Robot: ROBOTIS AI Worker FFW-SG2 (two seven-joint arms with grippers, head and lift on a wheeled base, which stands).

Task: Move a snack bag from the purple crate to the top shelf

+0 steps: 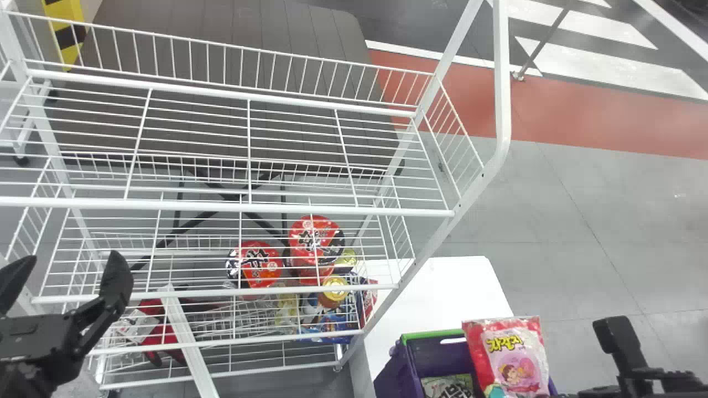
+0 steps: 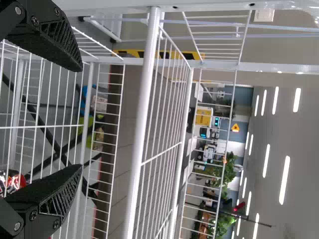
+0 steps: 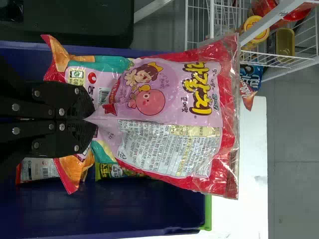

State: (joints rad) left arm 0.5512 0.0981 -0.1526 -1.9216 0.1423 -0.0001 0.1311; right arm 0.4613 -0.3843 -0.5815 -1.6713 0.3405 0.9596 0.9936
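The pink-and-red snack bag (image 1: 514, 359) stands up over the right part of the purple crate (image 1: 414, 369). My right gripper's arm (image 1: 664, 381) shows beside it at the bottom right. In the right wrist view my right gripper (image 3: 93, 119) is shut on the lower middle of the snack bag (image 3: 164, 107), with the crate (image 3: 149, 214) behind. At the head view's left edge my left gripper (image 1: 69, 271) is open and empty, near the shelf rack's front left. The left wrist view shows my left gripper (image 2: 79, 118), fingers spread. The top shelf (image 1: 232, 207) is bare white wire.
The rack's slanted right post (image 1: 423, 254) stands between the top shelf and the crate side. Red-lidded cups (image 1: 315, 240) and other packs sit on lower levels. A white table (image 1: 442, 293) adjoins the rack, and more snack bags (image 1: 451, 387) lie in the crate.
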